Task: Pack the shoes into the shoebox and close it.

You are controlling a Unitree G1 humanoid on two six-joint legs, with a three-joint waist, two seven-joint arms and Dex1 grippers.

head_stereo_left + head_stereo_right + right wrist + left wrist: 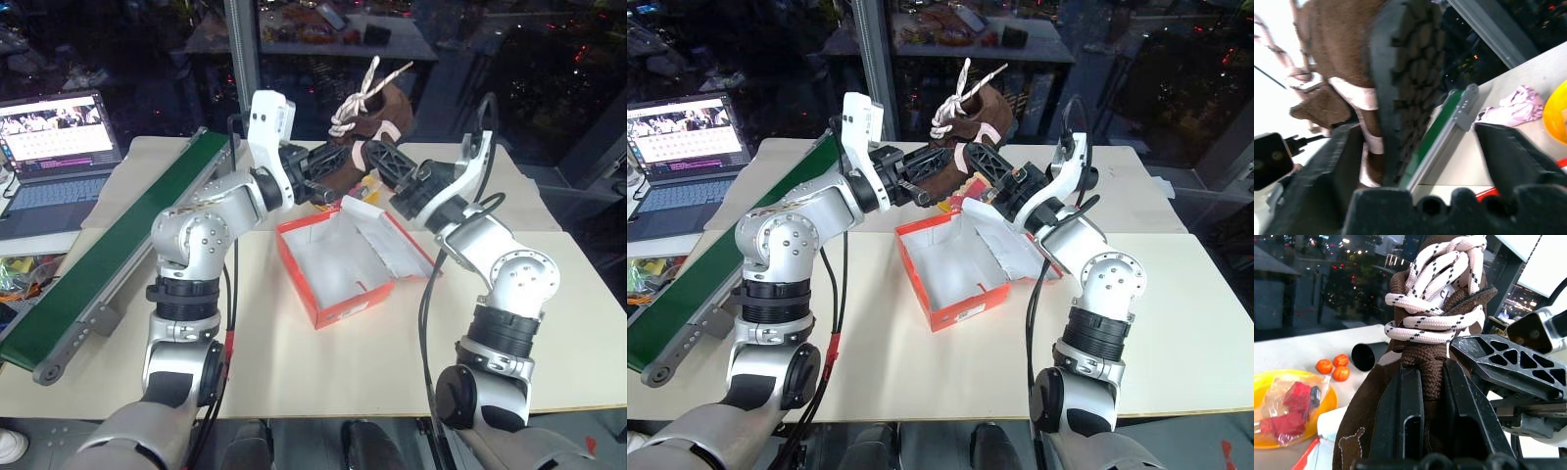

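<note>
The pale table (323,377) carries everything, with a green conveyor belt (108,257) running along its left side and an open laptop (59,147) just beyond that. Near the middle sits the red-orange shoebox (318,284), its lid thrown back toward the right and its white inside bare as far as the head views show. Above its far edge, raised clear of the table, hangs one of the shoes (367,122), brown with whitish laces standing up; I cannot find its mate in these pictures. The left gripper (315,174) is clenched on the shoe's brown fabric just below the lacing, as the left wrist view shows plainly. The right gripper (1420,161) stands with its fingers apart around the sole end, one finger beside the tread, not yet pinching. A yellow bowl (1273,387) and a pink cloth bundle (1513,105) lie farther back. The step in hand looks like a two-armed handover or steadying of this shoe over the box; next it probably needs lowering sole-down into the white interior, aligned lengthwise so the lid can shut.
</note>
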